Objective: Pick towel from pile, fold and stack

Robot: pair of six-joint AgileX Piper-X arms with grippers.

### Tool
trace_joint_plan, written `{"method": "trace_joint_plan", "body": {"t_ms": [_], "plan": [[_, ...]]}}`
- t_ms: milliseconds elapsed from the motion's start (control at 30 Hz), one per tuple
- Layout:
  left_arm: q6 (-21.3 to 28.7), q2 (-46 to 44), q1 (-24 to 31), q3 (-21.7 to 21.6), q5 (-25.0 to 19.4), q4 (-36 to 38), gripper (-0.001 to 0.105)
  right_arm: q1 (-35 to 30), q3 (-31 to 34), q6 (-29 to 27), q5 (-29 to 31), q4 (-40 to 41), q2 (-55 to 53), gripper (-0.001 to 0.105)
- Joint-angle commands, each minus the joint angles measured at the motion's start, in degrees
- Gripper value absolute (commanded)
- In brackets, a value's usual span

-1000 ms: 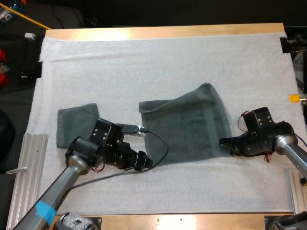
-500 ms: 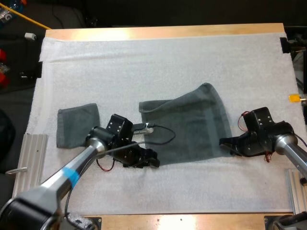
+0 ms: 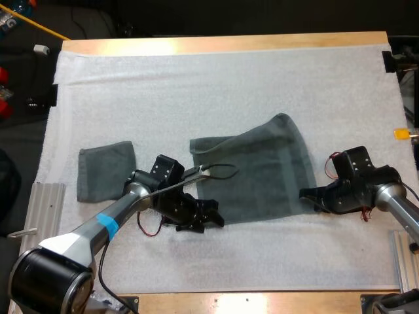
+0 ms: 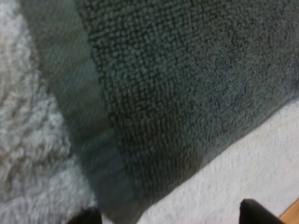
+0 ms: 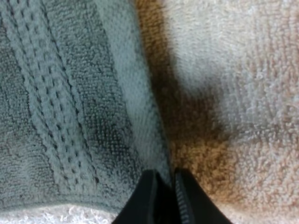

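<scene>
Nearest, at near left corner of spread dark grey-green terry towel (image 3: 255,173): left gripper (image 3: 213,220), low over white fleecy mat (image 3: 229,85). Black fingers (image 4: 254,212) standing apart, not closed on cloth, hemmed corner just ahead of and between the two tips. At near right corner of spread towel: right gripper (image 3: 308,195), fingers (image 5: 149,196) pressed close together, clamped on the hem right at its edge, bare mat beside. Spread towel itself flat on mat, mid-table, not square: far right corner reaching farther than far left, slanted fold line across upper part. Left of spread towel, apart from it: small folded dark grey-green towel (image 3: 105,171), squarish, flat, clear of both grippers. Beyond spread towel: open mat, then far strip of light wooden table (image 3: 222,44).
</scene>
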Motion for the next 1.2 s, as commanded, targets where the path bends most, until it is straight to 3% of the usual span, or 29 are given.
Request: {"method": "trace_joint_plan", "body": {"t_ms": [0, 433, 767, 933, 1167], "plan": [[-1.16, 1.17, -0.71, 0.01, -0.41, -2.67, 0.056, 0.03, -0.01, -0.27, -0.23, 0.62, -0.48, 0.000], [-2.47, 1.94, -2.74, 0.01, -1.11, -5.82, 0.053, 0.03, -0.01, -0.27, -0.23, 0.92, -0.48, 0.000], [-1.38, 1.94, -2.74, 0.01, -4.71, -5.68, 0.002, 0.03, -0.01, -2.21, -0.23, 2.34, -0.48, 0.000], [-0.11, 1.75, -2.74, 0.01, -4.98, -5.05, 0.000, 0.03, -0.01, -4.08, -0.23, 3.25, -0.48, 0.000], [8.60, -4.22, -2.74, 0.01, -7.85, 1.80, 0.000, 0.03, -0.01, -4.15, -0.23, 7.14, -3.25, 0.000]]}}
